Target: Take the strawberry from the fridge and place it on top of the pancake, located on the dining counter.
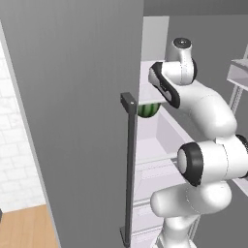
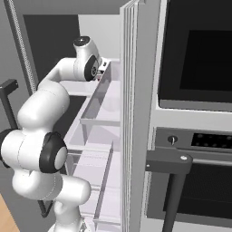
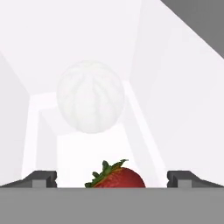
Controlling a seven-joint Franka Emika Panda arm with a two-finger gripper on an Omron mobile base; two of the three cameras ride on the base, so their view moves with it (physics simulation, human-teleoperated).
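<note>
The grey fridge (image 1: 72, 121) stands open and my arm reaches into its white upper compartment. In the hand view, the dark-red strawberry (image 3: 117, 177) with green leaves lies on the white shelf, right between my gripper's (image 3: 113, 180) two fingertips (image 3: 43, 178). The gripper is open and both tips stand well clear of the fruit. My hand (image 2: 100, 68) sits at the height of the top shelf. The pancake and the dining counter are out of view.
A green striped watermelon (image 1: 147, 110) rests one shelf lower and shows pale through the shelf (image 3: 90, 96) in the hand view. The fridge door's dark bar handle (image 1: 130, 169) is on my left. Door racks (image 2: 104, 113) and a black oven (image 2: 199, 90) stand on my right.
</note>
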